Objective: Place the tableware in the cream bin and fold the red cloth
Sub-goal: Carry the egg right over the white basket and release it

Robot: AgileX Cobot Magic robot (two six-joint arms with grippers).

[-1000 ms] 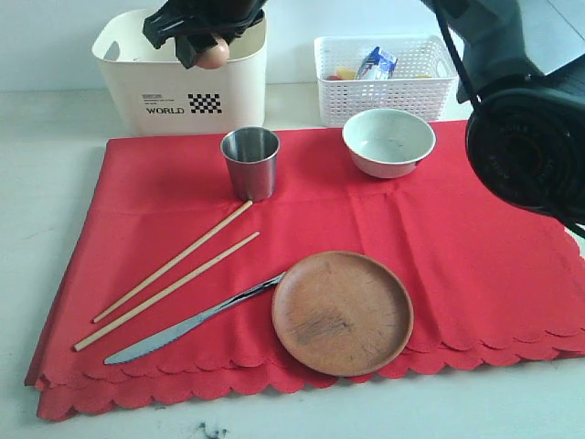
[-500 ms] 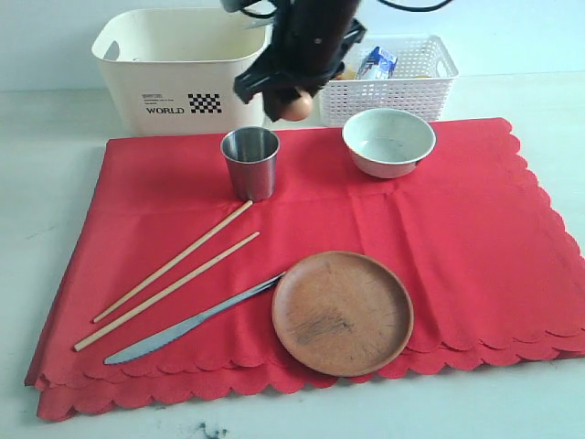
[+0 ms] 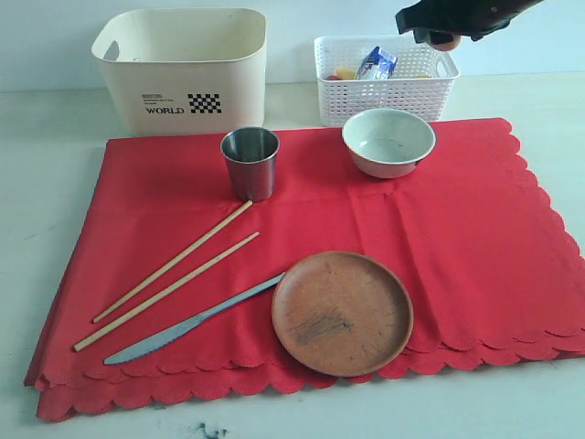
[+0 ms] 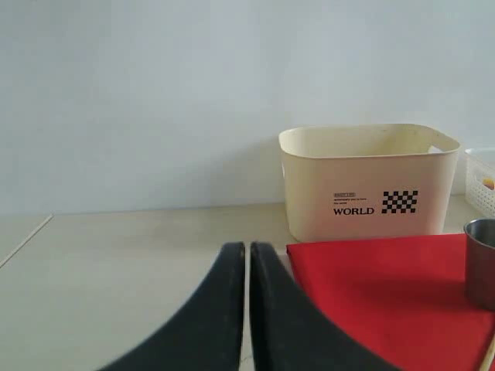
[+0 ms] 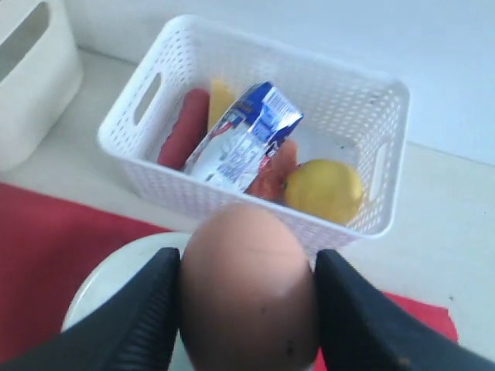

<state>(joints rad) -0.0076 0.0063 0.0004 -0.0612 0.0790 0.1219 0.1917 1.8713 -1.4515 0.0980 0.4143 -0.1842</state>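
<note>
The red cloth (image 3: 457, 229) lies flat on the table. On it are a steel cup (image 3: 249, 162), a pale bowl (image 3: 388, 142), two chopsticks (image 3: 174, 262), a knife (image 3: 192, 320) and a brown plate (image 3: 342, 313). The cream bin (image 3: 183, 73) stands behind the cloth at the back left. My right gripper (image 3: 445, 37) hangs at the back right, shut on a brown egg (image 5: 247, 286), above the bowl's far rim and the basket's near wall. My left gripper (image 4: 247, 251) is shut and empty, high over the table to the left of the cloth; the exterior view does not show it.
A white lattice basket (image 3: 384, 87) stands at the back right, next to the cream bin. It holds a lemon (image 5: 325, 189), a milk carton (image 5: 244, 139), a sausage (image 5: 184, 127) and cheese.
My right gripper has carried the egg from above the cream bin rightward, past the cup, to above the lattice basket's front. The tableware and cloth have not moved.
</note>
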